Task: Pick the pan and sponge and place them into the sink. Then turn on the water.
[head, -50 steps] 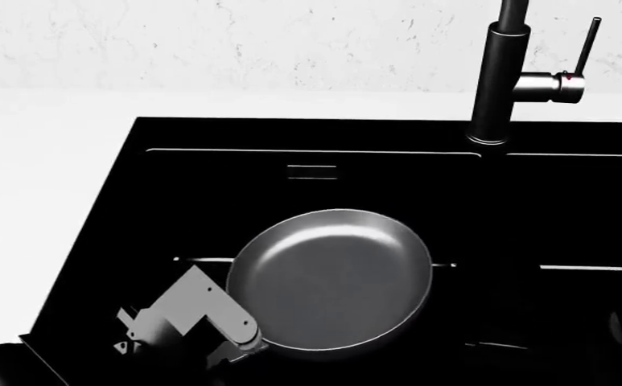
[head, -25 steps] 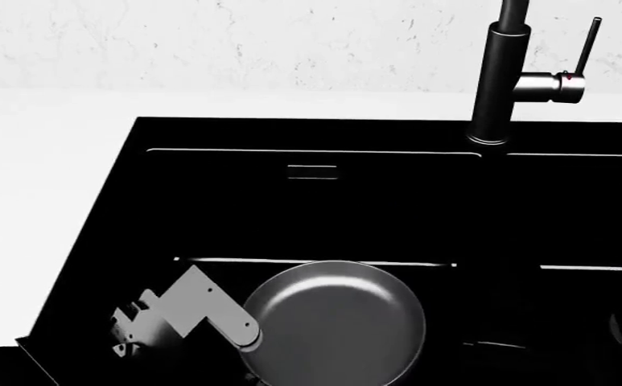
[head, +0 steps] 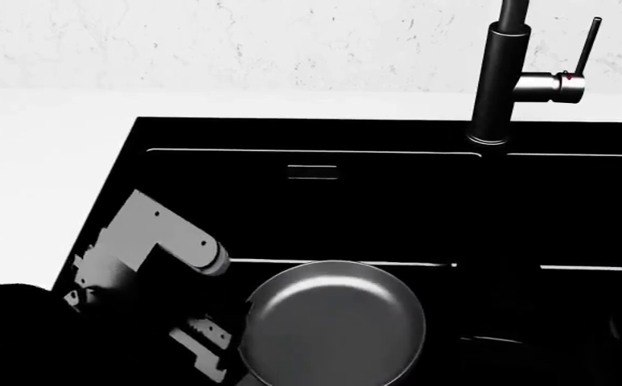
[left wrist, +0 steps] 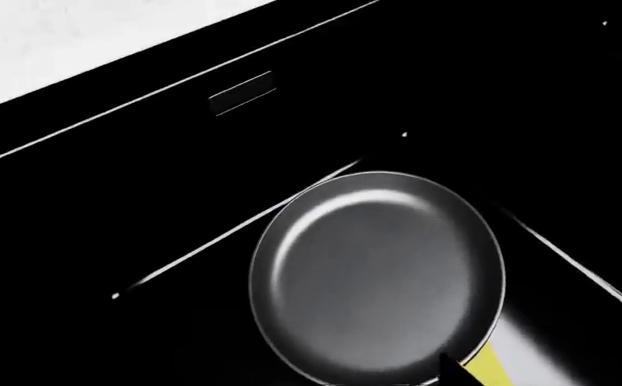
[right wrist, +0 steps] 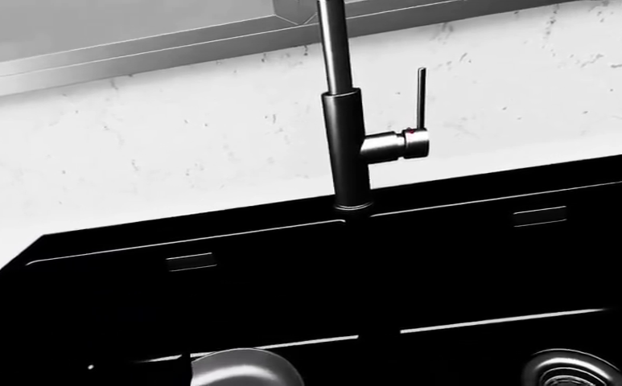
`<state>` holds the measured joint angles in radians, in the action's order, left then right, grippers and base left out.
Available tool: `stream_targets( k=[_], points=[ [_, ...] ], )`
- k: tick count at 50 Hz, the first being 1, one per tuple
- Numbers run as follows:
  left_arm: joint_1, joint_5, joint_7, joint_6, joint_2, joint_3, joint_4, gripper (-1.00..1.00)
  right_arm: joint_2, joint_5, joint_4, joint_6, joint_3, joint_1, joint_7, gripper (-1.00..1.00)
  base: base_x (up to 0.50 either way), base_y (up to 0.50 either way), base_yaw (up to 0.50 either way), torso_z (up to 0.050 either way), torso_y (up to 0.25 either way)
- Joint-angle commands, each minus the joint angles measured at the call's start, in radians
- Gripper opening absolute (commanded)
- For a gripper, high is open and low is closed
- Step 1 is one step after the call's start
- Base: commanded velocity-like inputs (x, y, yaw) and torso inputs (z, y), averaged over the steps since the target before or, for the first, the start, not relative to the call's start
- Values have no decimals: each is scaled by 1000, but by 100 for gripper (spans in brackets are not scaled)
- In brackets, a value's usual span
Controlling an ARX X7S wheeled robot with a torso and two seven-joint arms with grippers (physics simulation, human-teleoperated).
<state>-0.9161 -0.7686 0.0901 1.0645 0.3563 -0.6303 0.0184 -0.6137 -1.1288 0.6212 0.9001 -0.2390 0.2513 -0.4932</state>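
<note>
Pan [head: 335,326] lies in left basin of sink [head: 289,137]. Left arm [head: 155,241] beside pan; claw state cannot tell. Right claw unseen.

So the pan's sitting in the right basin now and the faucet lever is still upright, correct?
Not quite: the pan lies in the left basin of the sink, left of the dividing ridge below the faucet, as the head view shows. The faucet lever does stand upright.
</note>
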Motion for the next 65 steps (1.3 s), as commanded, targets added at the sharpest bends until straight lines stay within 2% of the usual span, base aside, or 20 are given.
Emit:
stream_targets(
  k=[1, 7, 18, 19, 20, 22, 23, 25, 32, 42, 48, 65],
  points=[
    [32, -52, 132, 4, 43, 161, -118, 100, 6, 5, 6, -17, 9, 7, 17, 100, 0, 0, 0, 0, 0],
    [119, -40, 234, -55, 68, 243, -204, 100, -13, 37, 29, -31, 3, 15, 14, 100, 0, 0, 0, 0, 0],
    [218, -73, 282, -115, 120, 354, -302, 100, -17, 63, 17, -46, 4, 23, 15, 100, 0, 0, 0, 0, 0],
    [232, -91, 279, -124, 121, 375, -314, 100, -16, 65, 15, -47, 7, 24, 16, 100, 0, 0, 0, 0, 0],
    [279, -153, 296, -153, 130, 477, -348, 100, -16, 67, 13, -48, 10, 27, 17, 100, 0, 0, 0, 0, 0],
    [303, -68, 288, -187, 170, 424, -393, 100, -15, 71, 12, -54, 7, 29, 19, 100, 0, 0, 0, 0, 0],
    [326, -121, 297, -172, 166, 463, -394, 100, -13, 72, 9, -58, 6, 30, 21, 100, 0, 0, 0, 0, 0],
    [354, -77, 328, -188, 171, 446, -429, 100, -10, 70, 9, -64, 0, 30, 21, 100, 0, 0, 0, 0, 0],
    [443, -148, 394, -185, 201, 562, -493, 100, -25, 49, 24, -51, -10, 31, 9, 100, 0, 0, 0, 0, 0],
    [459, -199, 418, -161, 198, 588, -509, 100, -35, 96, 42, -59, 14, 28, 4, 100, 0, 0, 0, 0, 0],
    [439, -172, 438, -159, 194, 569, -510, 100, -21, 86, 29, -85, -21, -6, 16, 100, 0, -71, 0, 0, 0],
    [461, -211, 439, -162, 198, 597, -517, 100, -26, 84, 39, -85, -13, -18, 17, 100, 1, -472, 0, 0, 0]
  ],
)
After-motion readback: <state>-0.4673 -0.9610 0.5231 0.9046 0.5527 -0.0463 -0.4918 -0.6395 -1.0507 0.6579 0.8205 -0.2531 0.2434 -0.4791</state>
